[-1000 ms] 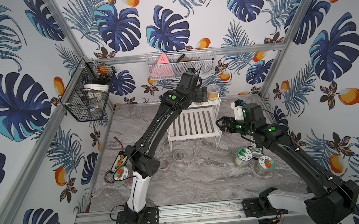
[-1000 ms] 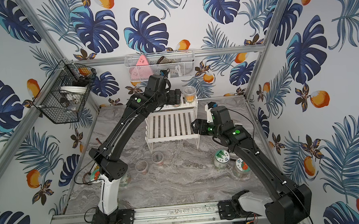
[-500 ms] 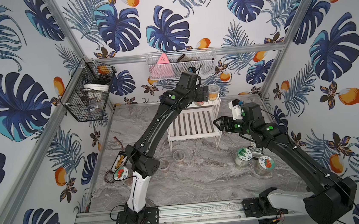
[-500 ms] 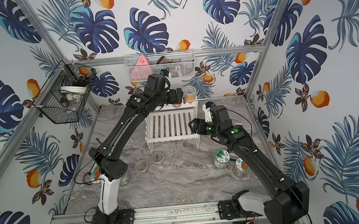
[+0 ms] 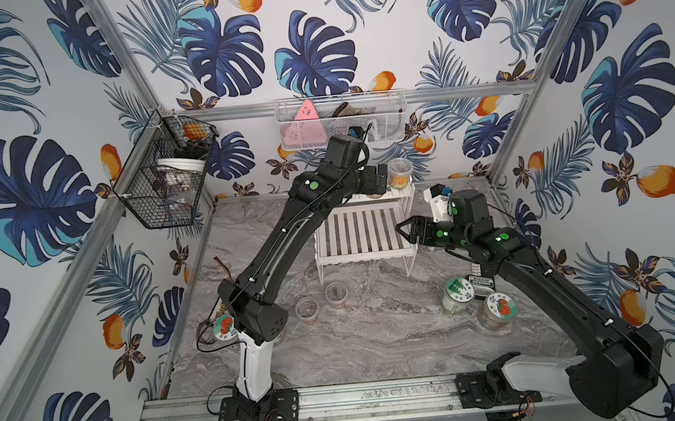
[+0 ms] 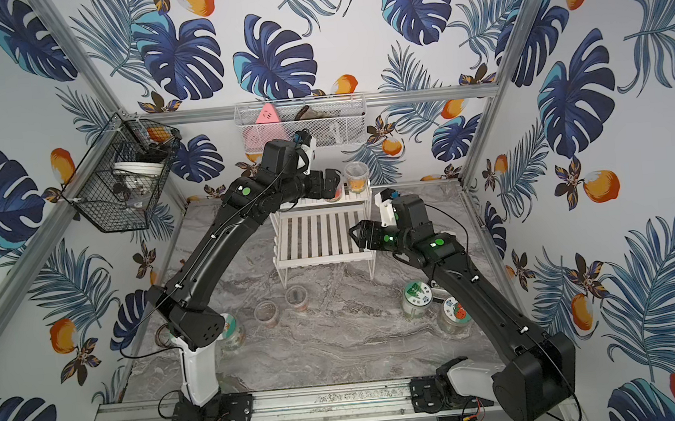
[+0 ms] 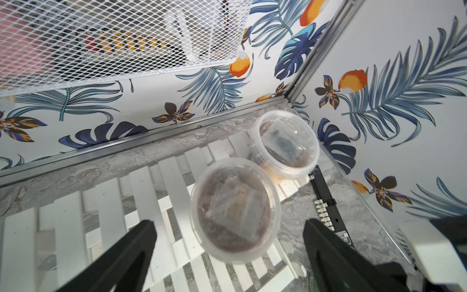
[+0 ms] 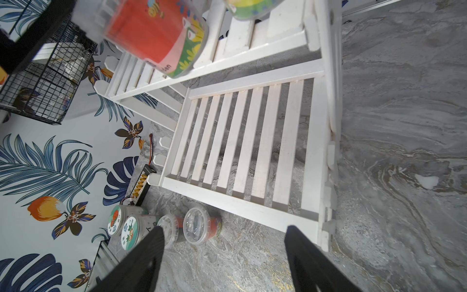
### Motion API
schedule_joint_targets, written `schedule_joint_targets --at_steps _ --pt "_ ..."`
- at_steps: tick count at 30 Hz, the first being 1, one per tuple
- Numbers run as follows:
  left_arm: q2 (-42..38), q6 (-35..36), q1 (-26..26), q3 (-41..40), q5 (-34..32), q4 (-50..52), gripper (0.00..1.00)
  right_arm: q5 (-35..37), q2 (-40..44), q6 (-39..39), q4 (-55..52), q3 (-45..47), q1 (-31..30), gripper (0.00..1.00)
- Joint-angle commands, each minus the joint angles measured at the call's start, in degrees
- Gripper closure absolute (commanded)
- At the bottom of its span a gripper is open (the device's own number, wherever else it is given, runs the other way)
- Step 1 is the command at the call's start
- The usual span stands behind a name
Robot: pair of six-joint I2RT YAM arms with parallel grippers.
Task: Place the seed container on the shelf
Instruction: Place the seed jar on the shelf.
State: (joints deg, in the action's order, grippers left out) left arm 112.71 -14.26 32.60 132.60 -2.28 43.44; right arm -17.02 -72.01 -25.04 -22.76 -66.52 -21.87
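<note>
Clearly the left hand (image 7: 228, 222) stands wide open, its two black fingers (image 7: 136, 247) on either side of the seed container (image 7: 235, 209) and touching neither wall, so it grips nothing. The container rests upright, lid on, on the upper tier of the shelf (image 7: 108, 202). In the right wrist view it sits close to that tier's front rail.

The placing looks done, and the danger lies in the retreat. If the hand pulls away at a slant rather than straight back, a finger may catch the tub's rim. That could drag or tip it over the front rail, down onto the lower tier or the counter (image 5: 380, 332).

Just beside it to the right stands a second clear tub (image 7: 285, 144) at the end of the tier. A nudge to the first would likely pass on to this one, which has little board left beyond it. The boards are slatted with gaps, so a shifted base could settle tilted.

Farther right, the right hand (image 8: 224, 228) hovers by the lower tier, jaws parted and empty. A careless swing from it could knock the light rack and shake both tubs.
</note>
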Motion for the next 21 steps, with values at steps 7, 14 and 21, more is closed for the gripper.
schedule_joint_targets --at_steps 7,14,21 --pt "-0.30 13.17 -1.49 -3.64 7.91 -3.13 0.01 -0.14 1.09 -0.19 1.14 0.59 0.05 0.20" --pt "0.39 14.17 -1.57 -4.12 8.19 -4.62 0.01 1.28 1.62 0.86 0.00 0.52 -0.01 0.19" --pt "1.63 14.46 -1.53 -3.12 7.29 -4.83 0.06 1.63 1.83 0.87 -0.09 0.94 0.00 0.19"
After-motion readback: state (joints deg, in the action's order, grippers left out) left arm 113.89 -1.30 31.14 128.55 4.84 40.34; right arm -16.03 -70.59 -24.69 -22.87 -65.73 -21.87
